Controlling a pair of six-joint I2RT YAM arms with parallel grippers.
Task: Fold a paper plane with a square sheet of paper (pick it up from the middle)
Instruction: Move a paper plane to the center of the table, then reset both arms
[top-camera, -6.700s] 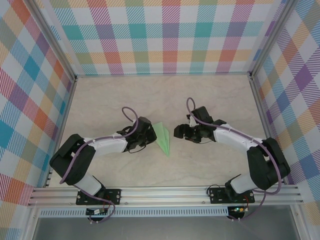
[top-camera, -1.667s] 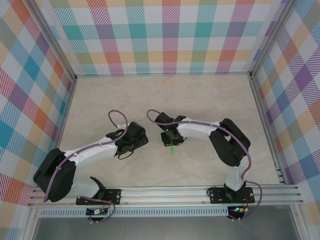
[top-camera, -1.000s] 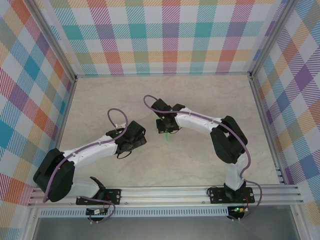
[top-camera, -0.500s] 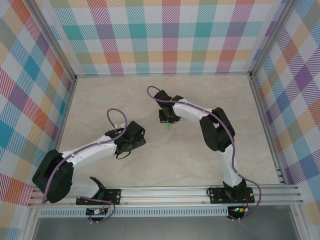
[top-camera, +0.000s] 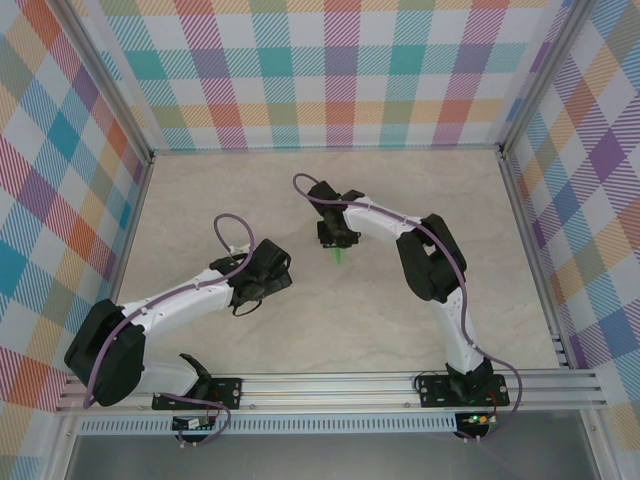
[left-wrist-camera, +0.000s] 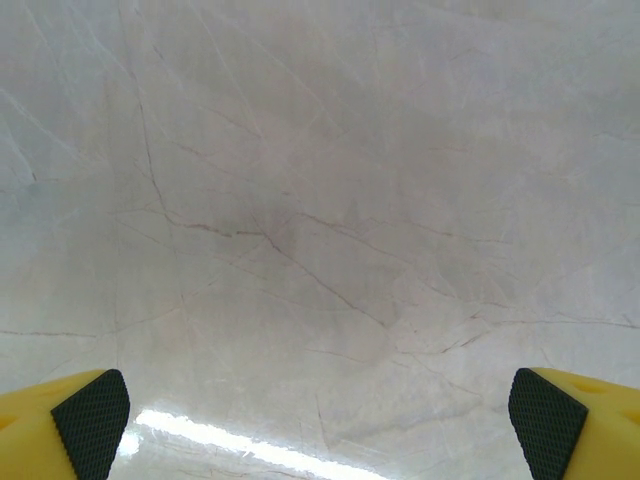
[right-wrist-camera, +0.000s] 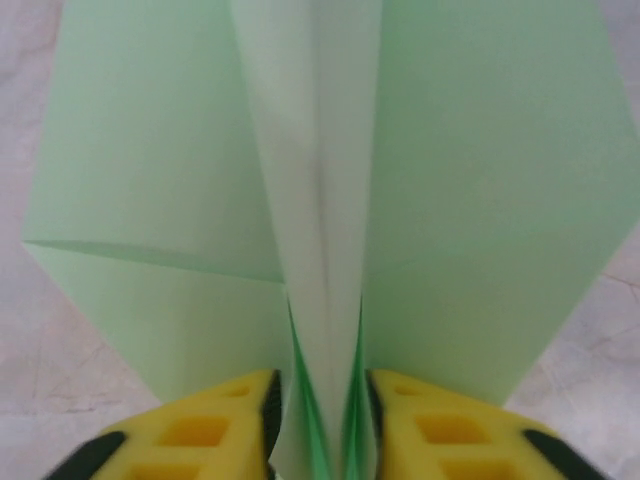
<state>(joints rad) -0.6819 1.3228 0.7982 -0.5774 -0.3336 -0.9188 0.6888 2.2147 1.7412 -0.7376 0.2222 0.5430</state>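
Top external: opening around the centre fold of the paper plane (top-camera: 340, 256) with right tool (top-camera: 336, 240); carried farther out over mid-worktop (top-camera: 250, 190) than before. Released, empty at left tool (left-wrist-camera: 320, 410). Folding judged complete.

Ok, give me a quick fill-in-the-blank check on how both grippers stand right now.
1. The gripper opening around the paper plane belongs to the ____ arm.
2. The left gripper, holding nothing, is not shut but ____.
3. The plane's paper is pale ____ in colour.

Missing words: right; open; green.
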